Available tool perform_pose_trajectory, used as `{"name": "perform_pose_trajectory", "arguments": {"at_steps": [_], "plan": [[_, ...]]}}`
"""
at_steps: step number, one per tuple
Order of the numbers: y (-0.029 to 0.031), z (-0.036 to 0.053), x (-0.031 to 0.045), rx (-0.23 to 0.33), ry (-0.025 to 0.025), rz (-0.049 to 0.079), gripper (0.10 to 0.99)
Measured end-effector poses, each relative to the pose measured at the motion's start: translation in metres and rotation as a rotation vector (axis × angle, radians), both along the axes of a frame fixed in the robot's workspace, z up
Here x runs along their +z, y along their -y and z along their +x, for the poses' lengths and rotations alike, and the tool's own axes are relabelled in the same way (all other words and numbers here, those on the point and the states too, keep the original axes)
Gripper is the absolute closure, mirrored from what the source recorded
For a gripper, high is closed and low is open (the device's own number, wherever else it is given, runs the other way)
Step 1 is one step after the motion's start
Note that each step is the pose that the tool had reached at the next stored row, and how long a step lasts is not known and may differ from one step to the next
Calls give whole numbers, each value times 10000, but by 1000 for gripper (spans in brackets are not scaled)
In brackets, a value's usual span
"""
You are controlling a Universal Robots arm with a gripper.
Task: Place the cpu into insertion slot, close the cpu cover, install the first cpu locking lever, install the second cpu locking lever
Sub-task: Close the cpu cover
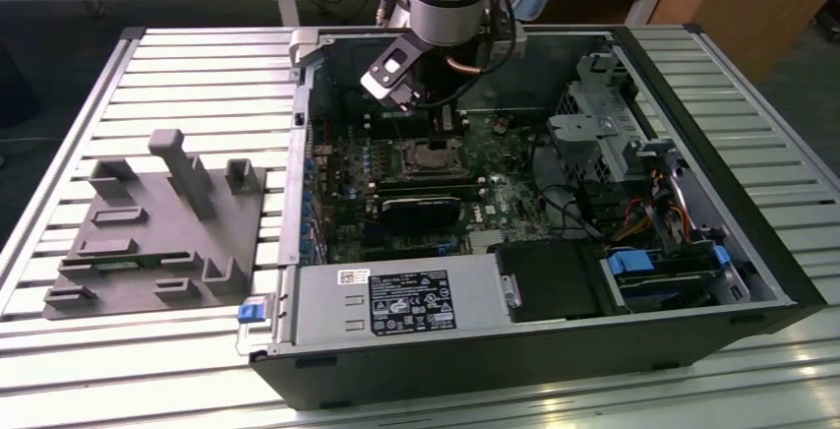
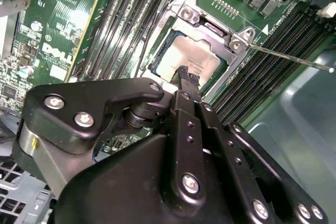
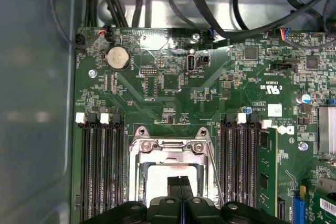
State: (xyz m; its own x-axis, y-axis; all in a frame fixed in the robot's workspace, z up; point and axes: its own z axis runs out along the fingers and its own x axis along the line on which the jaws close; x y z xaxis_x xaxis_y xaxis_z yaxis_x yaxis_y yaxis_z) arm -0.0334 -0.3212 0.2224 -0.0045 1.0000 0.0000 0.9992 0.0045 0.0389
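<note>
The cpu [image 2: 181, 51] lies flat in the insertion slot [image 1: 427, 158] on the green motherboard; its pale metal top [image 3: 155, 182] shows through the square cut-out of the silvery cpu cover [image 3: 170, 148], which lies down over it. My gripper [image 2: 185, 74] hangs just above the cpu's middle with its two black fingers pressed together and nothing between them; the first wrist view shows the gripper [image 3: 180, 182] the same way. A thin metal locking lever [image 2: 294, 59] runs from the socket's corner out over the memory slots. In the exterior view the gripper [image 1: 440, 124] is inside the open computer case.
Rows of memory slots [image 3: 100, 166] flank the socket. A long black block [image 1: 420, 208] sits just nearer the camera than the socket, and cables [image 1: 591, 208] and drive bays fill the exterior view's right. A grey fixture [image 1: 145, 222] stands on the slatted table outside the case [image 1: 525, 360].
</note>
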Motion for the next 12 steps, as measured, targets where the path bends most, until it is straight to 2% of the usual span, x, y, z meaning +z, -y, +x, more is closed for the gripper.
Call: {"name": "perform_pose_trajectory", "arguments": {"at_steps": [12], "plan": [[1,-1,-6,2139,-2,-32,980]]}}
